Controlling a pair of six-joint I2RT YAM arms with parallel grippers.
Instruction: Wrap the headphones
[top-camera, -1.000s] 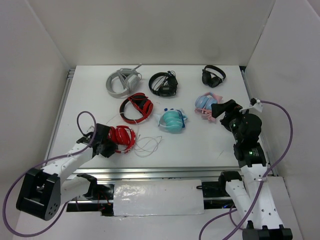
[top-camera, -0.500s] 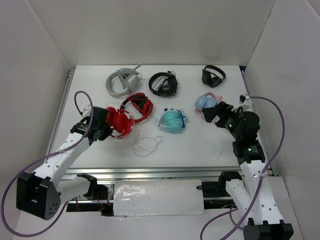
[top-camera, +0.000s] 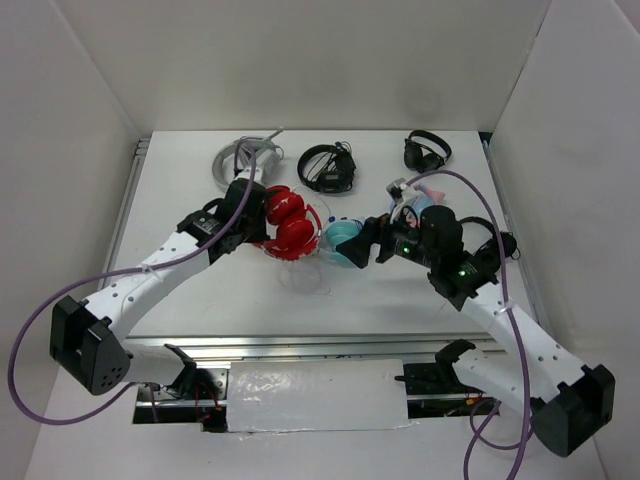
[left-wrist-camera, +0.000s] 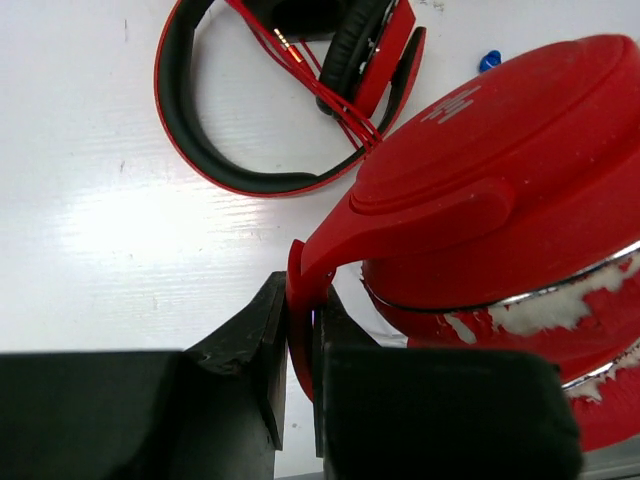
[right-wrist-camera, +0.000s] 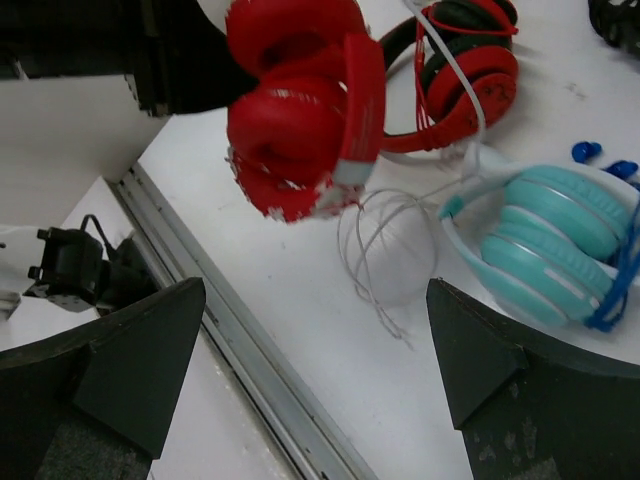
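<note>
The glossy all-red headphones (top-camera: 288, 226) hang folded above the middle of the table, earcups side by side. My left gripper (top-camera: 256, 218) is shut on the red headband (left-wrist-camera: 300, 320), pinching it between both fingers; the big earcup (left-wrist-camera: 500, 190) fills the left wrist view. Their thin white cable (top-camera: 305, 278) trails down in loose loops onto the table (right-wrist-camera: 395, 245). My right gripper (top-camera: 362, 242) is just right of the headphones, beside the teal pair. It stands open (right-wrist-camera: 315, 300) with nothing between its fingers, looking at the headphones (right-wrist-camera: 300, 110) and the cable loops.
The red-and-black open-hoop headphones (left-wrist-camera: 200, 150) lie just behind the held pair. Teal headphones (top-camera: 345, 240) sit under the right gripper. Grey (top-camera: 232, 160), black (top-camera: 328, 166), small black (top-camera: 427, 151) and pink-blue (top-camera: 418, 196) pairs line the back. The metal front rail (right-wrist-camera: 250, 345) runs close by.
The left gripper shut on the headphones, lifted them off the front left of the table and carried them back and right. The right arm swung left across the table towards them.
</note>
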